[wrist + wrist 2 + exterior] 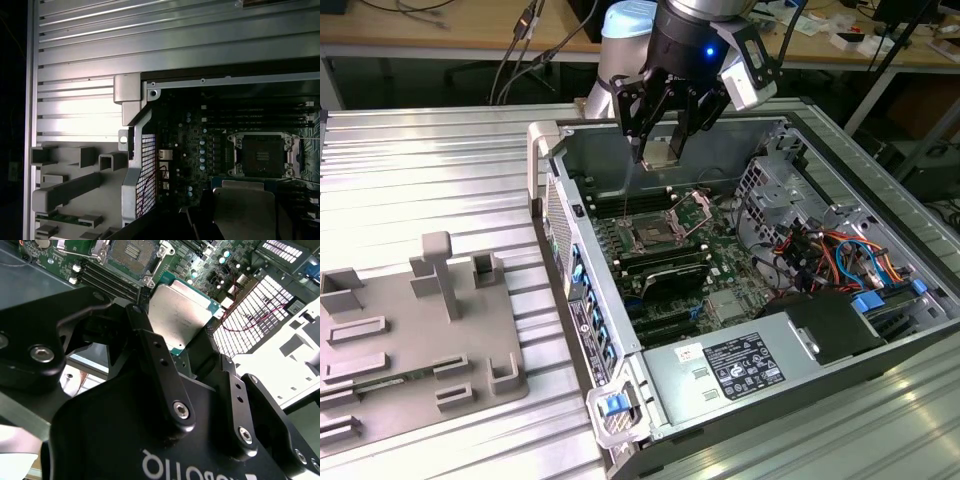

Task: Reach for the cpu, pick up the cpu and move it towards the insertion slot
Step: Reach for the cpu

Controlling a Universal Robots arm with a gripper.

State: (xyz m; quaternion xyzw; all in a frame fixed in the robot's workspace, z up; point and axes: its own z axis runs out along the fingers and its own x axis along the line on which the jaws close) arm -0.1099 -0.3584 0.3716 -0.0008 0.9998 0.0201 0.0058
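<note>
**Black gripper on a pale blue and silver arm**

In the exterior view, the arm (pixel 620 35) has a rounded pale blue joint cap over a silver-grey body. Its wrist is a black cylinder with a small blue light glowing on its side. A white-and-black camera block (pixel 748 72) is bolted beside the wrist. The gripper (pixel 661 152) is matte black, with angular linked fingers. In the second wrist view, the fingers (pixel 160 370) are flat black bars joined by silver hex-socket screws, on a glossy black palm bearing white lettering.
</note>
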